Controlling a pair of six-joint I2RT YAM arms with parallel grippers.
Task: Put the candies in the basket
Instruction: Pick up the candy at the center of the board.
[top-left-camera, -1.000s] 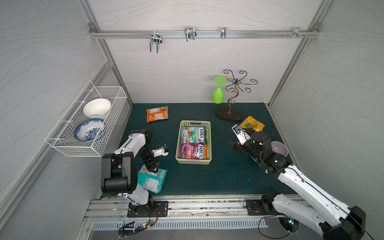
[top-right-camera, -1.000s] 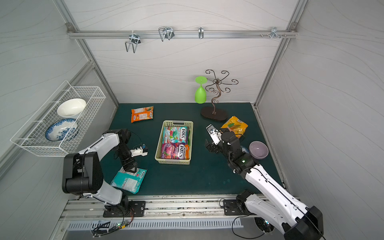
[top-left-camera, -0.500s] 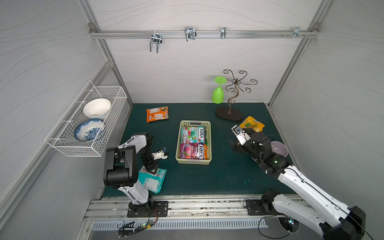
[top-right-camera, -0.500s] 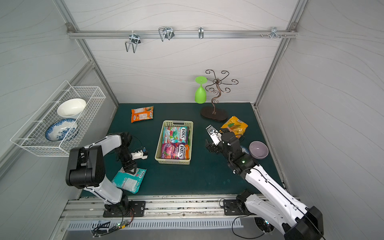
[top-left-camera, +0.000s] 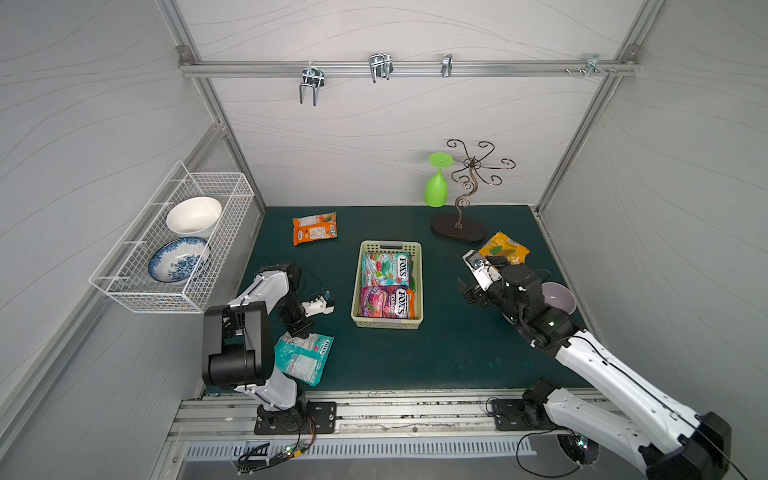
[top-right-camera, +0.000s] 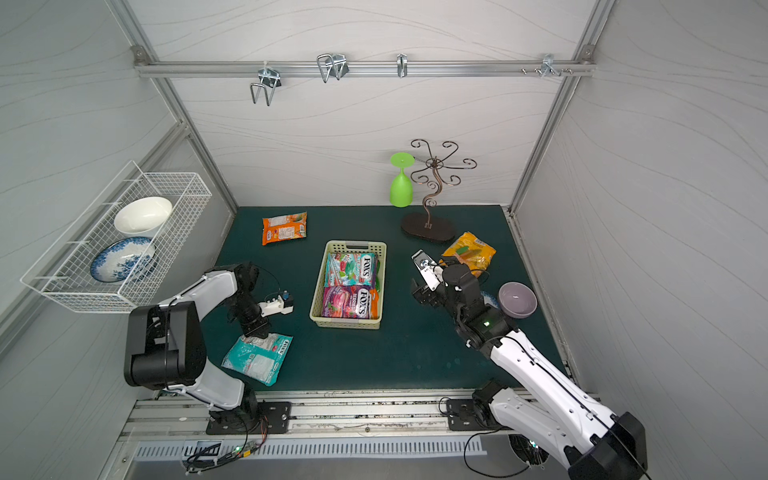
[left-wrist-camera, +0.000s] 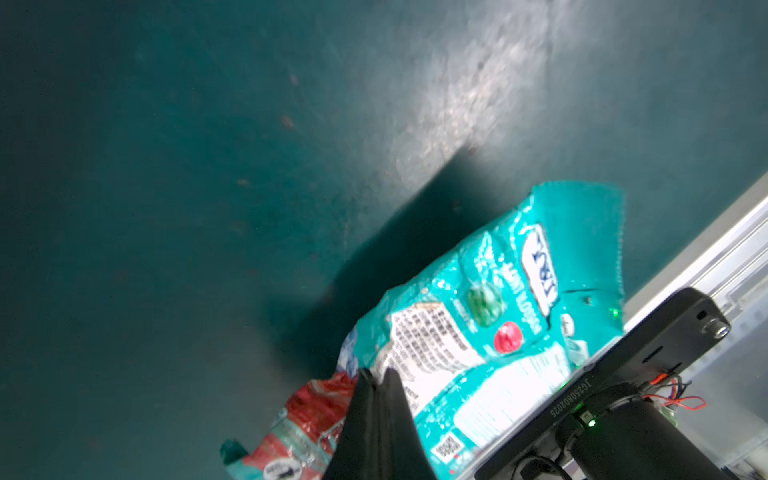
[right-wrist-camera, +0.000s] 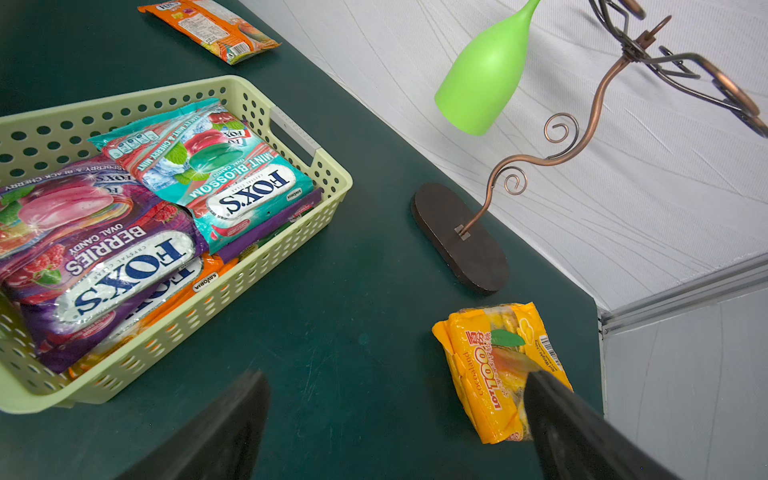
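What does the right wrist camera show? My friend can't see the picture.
The open right gripper hovers over a dark green table, one finger in front of a yellow packet. Beside it a pale basket holds a teal packet and a purple packet; an orange packet lies beyond. A green glass is upside down by a curly metal stand.

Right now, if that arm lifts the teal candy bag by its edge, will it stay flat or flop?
Probably flop: the teal candy bag is thin, crinkled film, creased where the left gripper pinches its edge. Likely slippery too, since it shines. Its bumpy contents may shift downward.
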